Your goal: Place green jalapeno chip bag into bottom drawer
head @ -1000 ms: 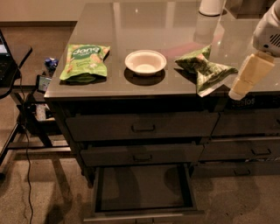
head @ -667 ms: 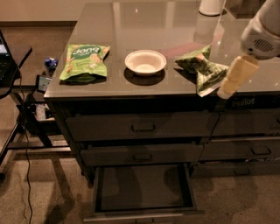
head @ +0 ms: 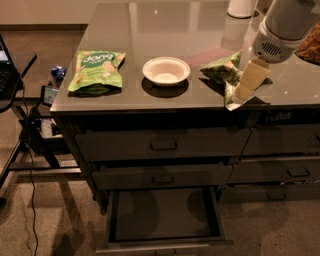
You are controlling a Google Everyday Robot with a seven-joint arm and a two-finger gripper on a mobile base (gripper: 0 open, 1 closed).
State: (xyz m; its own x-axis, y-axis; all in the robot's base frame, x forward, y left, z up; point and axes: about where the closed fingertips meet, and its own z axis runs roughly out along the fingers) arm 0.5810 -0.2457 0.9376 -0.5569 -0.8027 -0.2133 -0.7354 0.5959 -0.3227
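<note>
Gripper (head: 248,82), pale cream, hangs off the grey-white wrist housing (head: 282,27) at the right side of the counter (head: 165,30), held well above the counter, in line with the right part of the green jalapeno chip bag (head: 222,72). It overlaps the bag from where I stand, and I can't tell whether the claw is apart, together or clamped on it, nor whether it touches. The bag lies crumpled on the countertop near the front edge, right of the white bowl (head: 166,71), with its pale end reaching the counter's lip. The light-green dang pouch (head: 97,70) lies flat at the left front, well apart from the bag, and the bowl sits between them. Bottom drawer (head: 165,215) is pulled out below the counter with a dark interior and nothing visible in it. The two drawers above it (head: 162,146) are closed and have bar handles. A white cylinder (head: 241,7) stands at the back right of the counter.
</note>
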